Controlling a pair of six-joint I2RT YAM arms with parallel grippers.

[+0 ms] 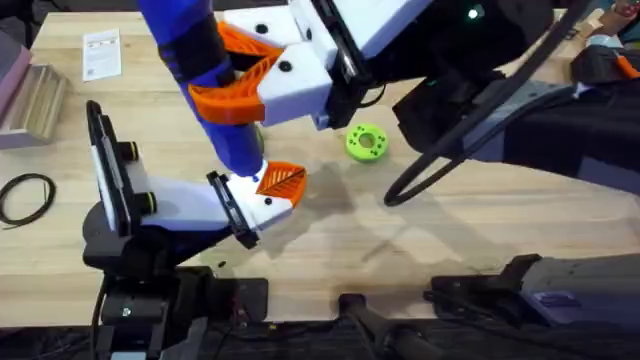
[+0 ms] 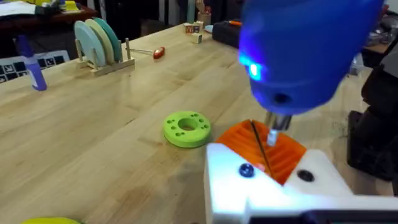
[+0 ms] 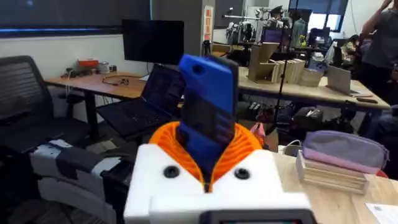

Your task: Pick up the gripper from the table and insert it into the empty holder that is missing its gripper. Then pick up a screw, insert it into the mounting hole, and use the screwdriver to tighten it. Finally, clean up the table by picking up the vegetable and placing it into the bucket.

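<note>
My right gripper reaches across from the right and is shut on the blue screwdriver, holding it steeply upright. The screwdriver has its light on, and its thin metal tip meets the top of the orange ribbed gripper. That orange piece sits in the white holder on my left gripper, which is shut with nothing held. I cannot make out a screw. A yellow sliver, perhaps the vegetable, shows at the edge. The bucket is out of view.
A green disc with holes lies right of the grippers. A rack of round plates and a small red-handled tool stand farther off. A black cable loop and a paper card lie at the left.
</note>
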